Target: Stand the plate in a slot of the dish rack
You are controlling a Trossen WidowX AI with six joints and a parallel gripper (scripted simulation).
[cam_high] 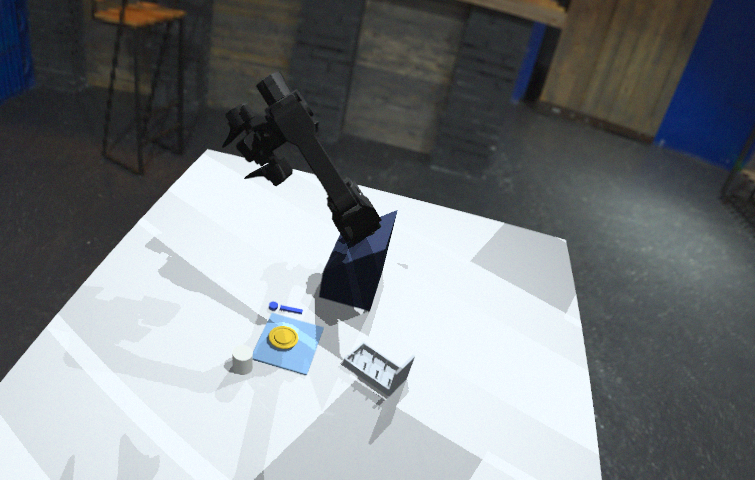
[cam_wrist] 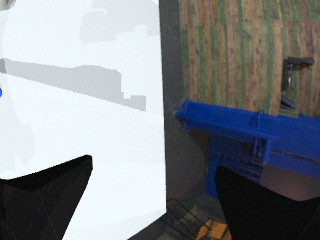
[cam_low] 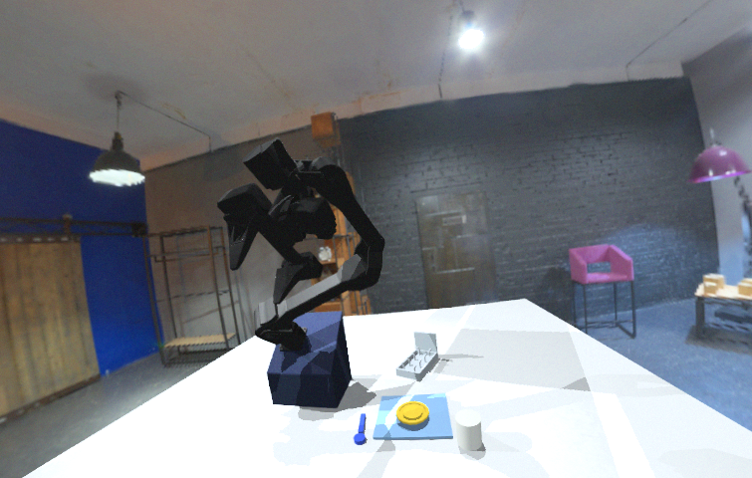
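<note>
The yellow plate (cam_high: 282,337) (cam_low: 412,412) lies flat on a light blue mat (cam_high: 304,359) (cam_low: 440,423) near the middle of the white table (cam_high: 488,356) (cam_low: 546,378) (cam_wrist: 80,27). The grey dish rack (cam_high: 376,365) (cam_low: 418,360) stands to one side of the mat, apart from it, with its slots empty. My gripper (cam_high: 235,160) (cam_low: 255,283) (cam_wrist: 155,168) is open and empty. It hangs high in the air near the table's far edge, well away from the plate and the rack. In the wrist view it looks past the table's edge at the floor.
A white cup (cam_high: 242,359) (cam_low: 468,430) stands beside the mat. A blue spoon (cam_high: 286,308) (cam_low: 360,427) lies on the mat's other side. The arm's dark blue base block (cam_high: 357,267) (cam_low: 309,366) stands behind the mat.
</note>
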